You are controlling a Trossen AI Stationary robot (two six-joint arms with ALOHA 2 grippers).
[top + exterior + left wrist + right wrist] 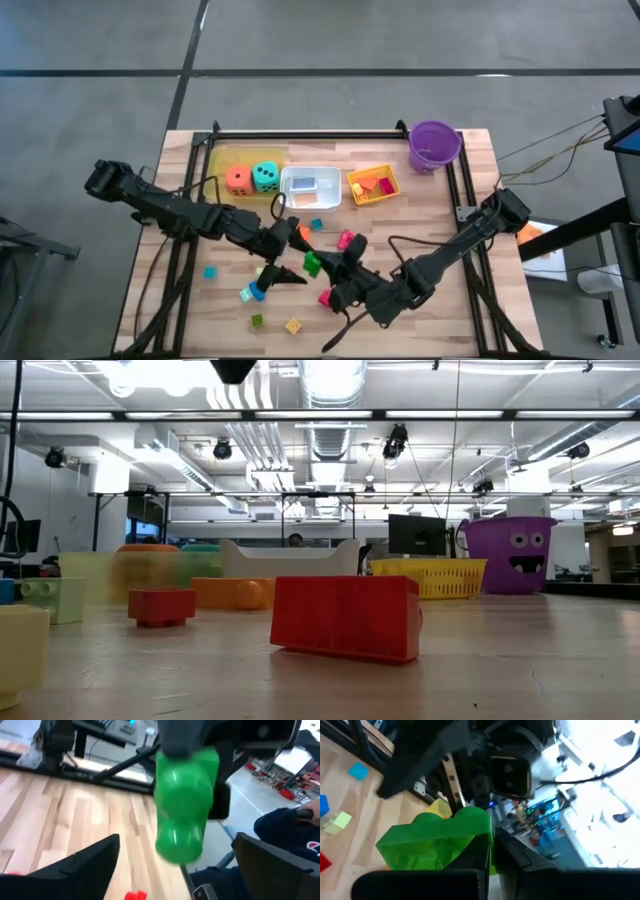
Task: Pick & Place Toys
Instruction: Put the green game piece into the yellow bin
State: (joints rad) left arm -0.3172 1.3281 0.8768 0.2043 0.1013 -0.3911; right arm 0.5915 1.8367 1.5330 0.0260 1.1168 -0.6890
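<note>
Two grippers meet mid-table: right gripper (487, 865) pinches the green block (437, 842) aloft, left gripper (175, 865) spread just beside it. Risk, I'd say: left closes off-centre and the block drops among loose blocks. Only wrist views show the grip; high view just the crowding

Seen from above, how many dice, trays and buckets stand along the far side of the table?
Dice: 2 (orange die, teal die)
Trays: 3 (large yellow tray, white tray, small yellow tray)
Buckets: 1 (purple bucket)
Total: 6
</note>
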